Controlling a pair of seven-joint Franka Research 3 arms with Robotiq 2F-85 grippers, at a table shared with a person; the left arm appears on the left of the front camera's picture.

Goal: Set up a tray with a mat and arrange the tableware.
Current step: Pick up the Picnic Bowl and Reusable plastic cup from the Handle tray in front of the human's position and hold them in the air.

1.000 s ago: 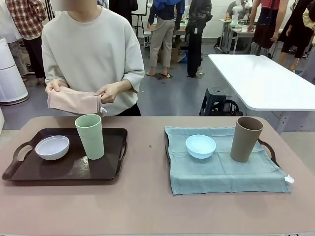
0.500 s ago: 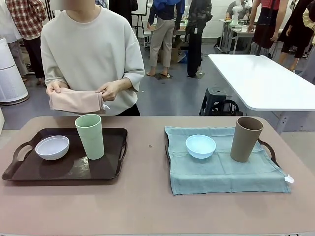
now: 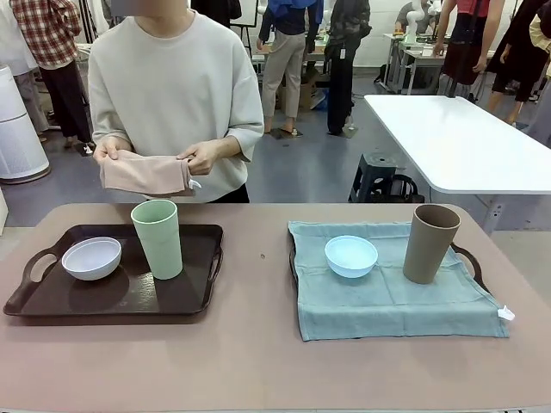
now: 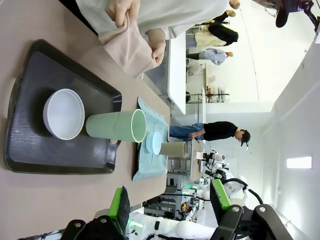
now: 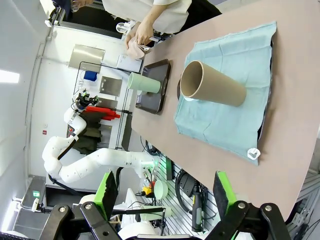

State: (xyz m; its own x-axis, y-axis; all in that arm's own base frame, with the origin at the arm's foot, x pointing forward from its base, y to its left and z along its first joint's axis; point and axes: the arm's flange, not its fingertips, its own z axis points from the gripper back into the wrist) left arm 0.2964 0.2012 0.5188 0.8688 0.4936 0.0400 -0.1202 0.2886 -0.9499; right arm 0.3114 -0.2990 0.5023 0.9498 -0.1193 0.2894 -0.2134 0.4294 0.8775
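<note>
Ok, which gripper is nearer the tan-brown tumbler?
The right. The right gripper faces the tan-brown tumbler close ahead; from the left gripper it stands far off, beyond the green tumbler.

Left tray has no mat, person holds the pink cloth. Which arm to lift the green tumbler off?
Left, probably. The green tumbler stands on the dark tray on the robot's left, and the open left gripper faces it. The right gripper, open, faces the tan tumbler instead.
</note>
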